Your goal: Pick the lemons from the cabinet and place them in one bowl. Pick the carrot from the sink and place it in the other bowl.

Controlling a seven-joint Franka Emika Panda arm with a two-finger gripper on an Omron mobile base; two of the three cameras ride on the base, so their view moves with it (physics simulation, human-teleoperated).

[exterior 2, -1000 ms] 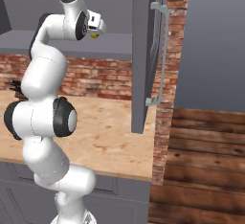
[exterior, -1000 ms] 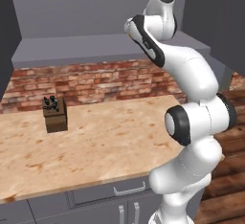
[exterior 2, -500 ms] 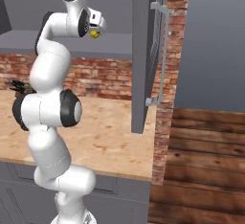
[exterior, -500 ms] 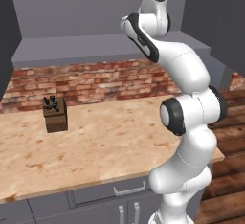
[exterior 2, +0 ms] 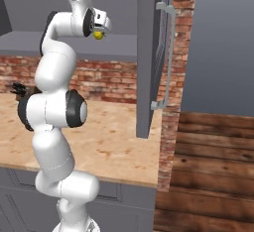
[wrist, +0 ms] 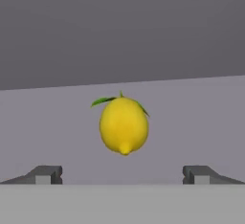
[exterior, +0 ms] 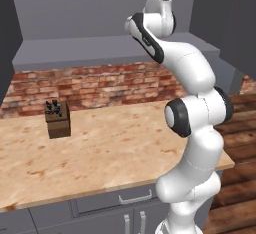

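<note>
Lemon (wrist: pixel 124 125), yellow with a green leaf at its stem end, is seen on the grey shelf (wrist: pixel 191 117) inside the cabinet (exterior 2: pixel 149 52), whose door is swung open with its long silver bar handle (exterior 2: pixel 167 57) facing outward. The claw (wrist: pixel 122 175) is held higher than the fruit, its fingertips (wrist: pixel 45 174) set wide apart on either side and not touching it. In the right base view the lemon (exterior 2: pixel 98 35) is glimpsed just beside the raised hand. A dark knife block (exterior: pixel 58 119) stands on the wooden surface (exterior: pixel 110 148) below.
</note>
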